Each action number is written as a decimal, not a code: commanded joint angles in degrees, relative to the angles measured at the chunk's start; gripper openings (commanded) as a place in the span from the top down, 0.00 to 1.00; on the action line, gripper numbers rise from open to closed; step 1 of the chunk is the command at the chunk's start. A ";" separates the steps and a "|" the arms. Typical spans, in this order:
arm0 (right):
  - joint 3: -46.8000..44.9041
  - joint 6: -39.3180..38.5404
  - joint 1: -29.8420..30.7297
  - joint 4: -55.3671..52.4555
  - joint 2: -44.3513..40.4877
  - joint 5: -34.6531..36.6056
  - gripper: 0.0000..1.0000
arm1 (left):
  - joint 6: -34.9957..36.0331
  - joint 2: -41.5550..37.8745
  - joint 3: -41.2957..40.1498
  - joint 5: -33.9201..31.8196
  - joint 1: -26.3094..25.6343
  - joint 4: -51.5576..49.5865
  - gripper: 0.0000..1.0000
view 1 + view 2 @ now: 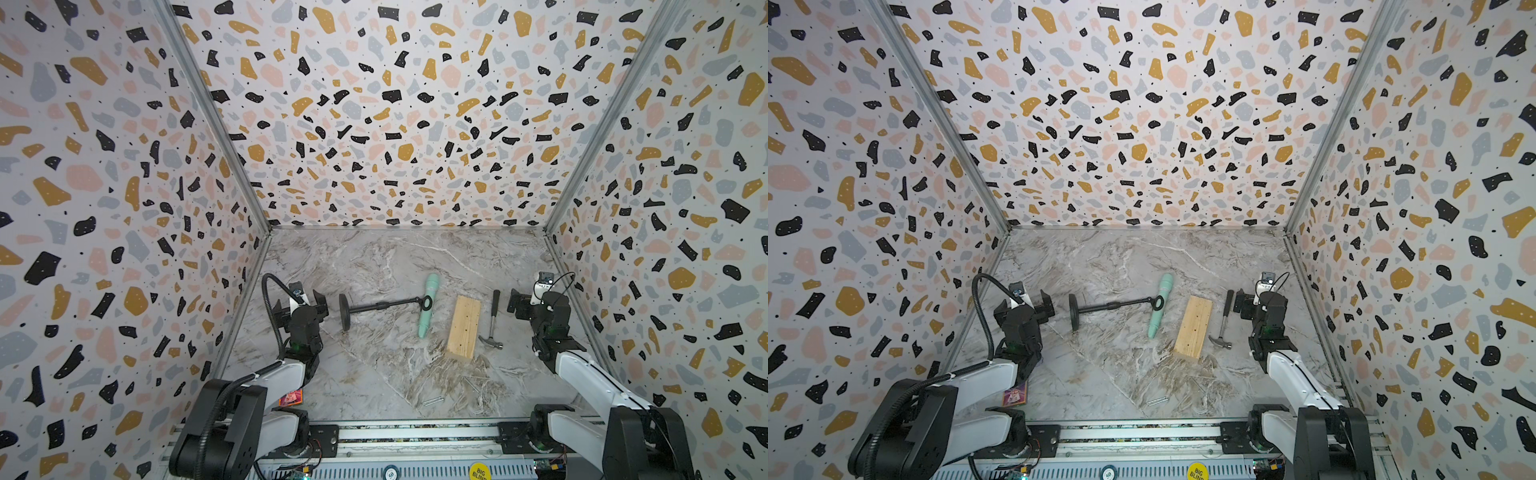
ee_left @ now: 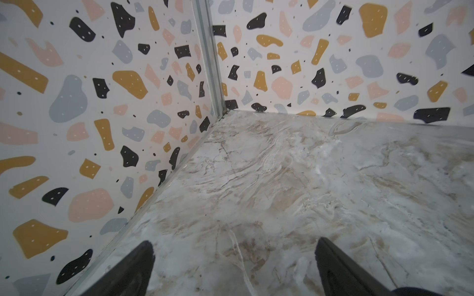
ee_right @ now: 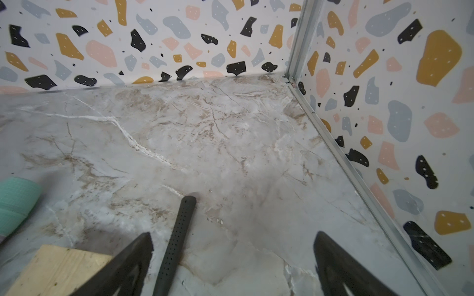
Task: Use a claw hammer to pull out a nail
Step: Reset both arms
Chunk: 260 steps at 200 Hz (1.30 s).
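Observation:
The claw hammer (image 1: pixel 493 320) (image 1: pixel 1224 321) lies flat on the marble table, its black handle pointing to the back and its silvery head (image 1: pixel 490 341) toward the front. It is just right of the wooden block (image 1: pixel 464 327) (image 1: pixel 1193 327). The block's top face shows small dark dots, and I cannot make out a nail standing in it. My right gripper (image 1: pixel 534 301) (image 3: pixel 232 252) is open beside the handle's far end. In the right wrist view the handle (image 3: pixel 177 243) runs between the fingers, close to one of them. My left gripper (image 1: pixel 302 302) (image 2: pixel 234 256) is open over bare table near the left wall.
A mint-green stick tool (image 1: pixel 428 305) lies left of the block, and a long black rod with disc ends (image 1: pixel 380 306) touches it. Loose nails (image 1: pixel 432 401) lie near the front edge. Patterned walls close in the left, right and back sides.

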 commanded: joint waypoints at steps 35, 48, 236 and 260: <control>-9.30 0.52 -0.11 27.63 4.07 -1.60 0.01 | 1.20 7.86 -8.39 2.32 0.38 26.37 0.00; -11.33 -1.32 -0.09 30.83 4.33 -1.48 0.01 | 1.19 7.47 -6.22 2.65 0.38 21.41 0.00; -9.55 -7.33 2.78 44.92 24.01 -9.26 0.01 | 0.72 9.37 -2.60 3.60 1.12 16.46 0.00; -9.30 -7.21 2.64 44.78 24.23 -9.45 0.01 | 0.55 9.38 -2.49 3.97 1.32 16.18 0.00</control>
